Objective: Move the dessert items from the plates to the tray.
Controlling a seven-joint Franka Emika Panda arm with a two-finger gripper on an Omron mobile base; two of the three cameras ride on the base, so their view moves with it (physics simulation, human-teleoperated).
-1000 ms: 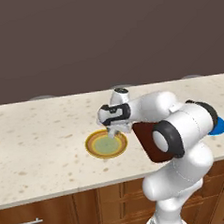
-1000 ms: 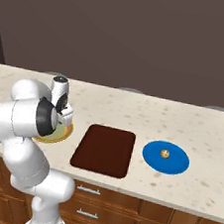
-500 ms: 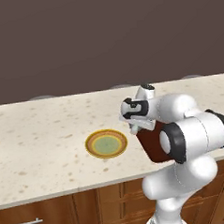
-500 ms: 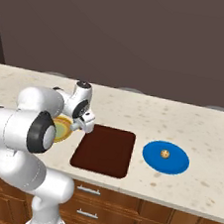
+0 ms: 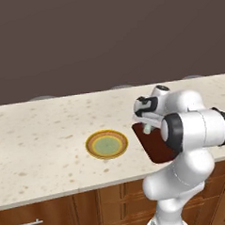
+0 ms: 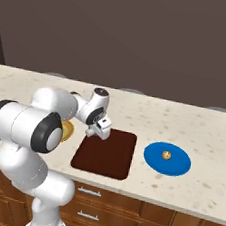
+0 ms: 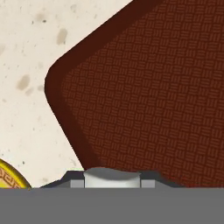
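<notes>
Right then, the gripper (image 6: 92,131) hung over the tray's (image 6: 110,157) far-left corner, fingers pinched on a pale dessert lump (image 7: 112,176), yellow-rimmed plate (image 5: 107,145) just beside.

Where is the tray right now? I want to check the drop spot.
The tray lies flat on the counter between the yellow-rimmed plate and the blue plate, with the gripper over its corner nearest the yellow-rimmed plate.

A pale speckled surface (image 5: 40,133) runs left to right, with brown wooden cabinets (image 6: 135,224) below and a dark wall (image 5: 81,41) behind.
</notes>
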